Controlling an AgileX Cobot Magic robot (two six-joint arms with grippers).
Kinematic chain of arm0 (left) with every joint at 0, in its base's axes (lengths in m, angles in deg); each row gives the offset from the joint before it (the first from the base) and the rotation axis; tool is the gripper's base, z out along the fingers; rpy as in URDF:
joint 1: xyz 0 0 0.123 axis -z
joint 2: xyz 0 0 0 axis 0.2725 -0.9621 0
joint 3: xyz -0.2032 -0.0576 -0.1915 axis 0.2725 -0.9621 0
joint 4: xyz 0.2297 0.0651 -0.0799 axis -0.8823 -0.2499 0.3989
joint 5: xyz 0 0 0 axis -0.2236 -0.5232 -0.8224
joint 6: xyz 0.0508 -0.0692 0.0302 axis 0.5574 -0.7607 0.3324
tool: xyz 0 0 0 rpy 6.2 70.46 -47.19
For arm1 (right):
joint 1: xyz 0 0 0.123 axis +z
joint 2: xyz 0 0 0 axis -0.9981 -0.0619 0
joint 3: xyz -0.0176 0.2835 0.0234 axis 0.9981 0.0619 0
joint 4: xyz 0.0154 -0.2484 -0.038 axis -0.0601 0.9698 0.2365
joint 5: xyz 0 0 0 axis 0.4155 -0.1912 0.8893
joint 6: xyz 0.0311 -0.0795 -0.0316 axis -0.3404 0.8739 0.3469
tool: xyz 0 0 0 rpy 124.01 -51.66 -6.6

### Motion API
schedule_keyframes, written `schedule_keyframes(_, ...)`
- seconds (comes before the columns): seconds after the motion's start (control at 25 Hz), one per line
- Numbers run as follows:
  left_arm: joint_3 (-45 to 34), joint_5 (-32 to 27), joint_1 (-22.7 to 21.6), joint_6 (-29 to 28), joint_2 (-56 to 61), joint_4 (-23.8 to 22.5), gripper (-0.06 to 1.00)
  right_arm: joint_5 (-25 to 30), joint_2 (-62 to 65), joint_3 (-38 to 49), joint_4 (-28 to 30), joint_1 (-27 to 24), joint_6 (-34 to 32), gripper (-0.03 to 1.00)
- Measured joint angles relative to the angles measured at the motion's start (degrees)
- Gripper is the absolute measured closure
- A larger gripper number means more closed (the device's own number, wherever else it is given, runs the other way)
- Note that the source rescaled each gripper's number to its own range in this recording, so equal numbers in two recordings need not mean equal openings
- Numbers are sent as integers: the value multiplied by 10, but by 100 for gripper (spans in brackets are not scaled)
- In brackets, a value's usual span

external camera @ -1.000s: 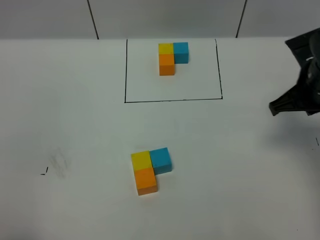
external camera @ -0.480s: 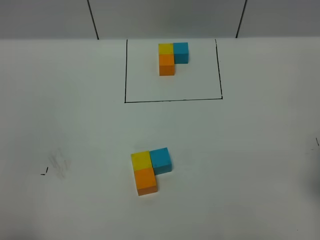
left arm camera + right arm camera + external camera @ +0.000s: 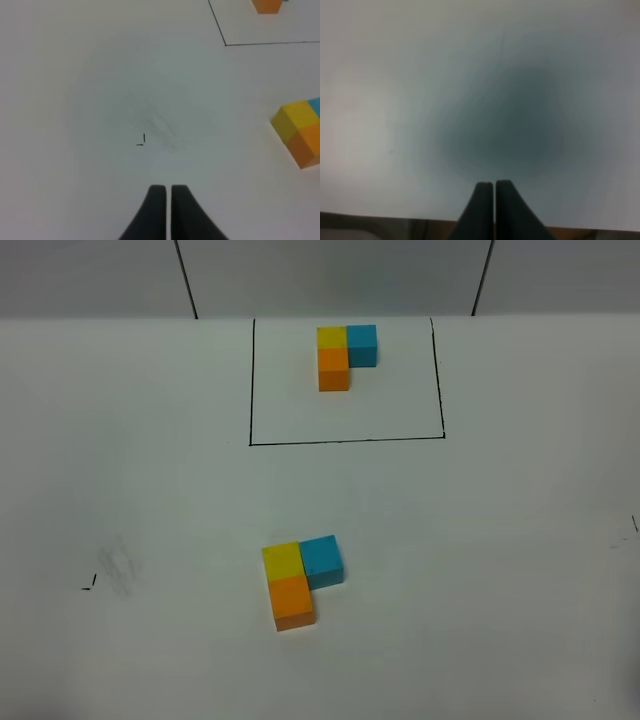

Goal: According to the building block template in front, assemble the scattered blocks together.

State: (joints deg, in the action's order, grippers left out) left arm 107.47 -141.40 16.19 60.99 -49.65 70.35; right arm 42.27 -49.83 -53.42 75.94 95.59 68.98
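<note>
Now the right arm has gone away, both grippers' jaws are closed on nothing, and the scattered blocks [image 3: 301, 580] match the building block template [image 3: 345, 355].

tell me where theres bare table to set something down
Bare table lies left and right of the assembled blocks, and between them and the black outline. Inside the outline, only the building block template near its far edge takes room.

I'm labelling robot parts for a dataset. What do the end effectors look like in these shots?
Only the wrist views show them. The left end effector has two plain matte black fingers, wide at the base, tapering to blunt tips. The right end effector looks the same. No cables or markings are visible.
</note>
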Motion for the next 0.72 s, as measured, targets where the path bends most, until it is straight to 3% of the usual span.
schedule_keyframes(0.32, 0, 0, 0, 0, 0, 0, 94, 7, 45, 22, -67, 0, 40, 96)
schedule_keyframes(0.72, 0, 0, 0, 0, 0, 0, 94, 7, 48, 25, -75, 0, 47, 96)
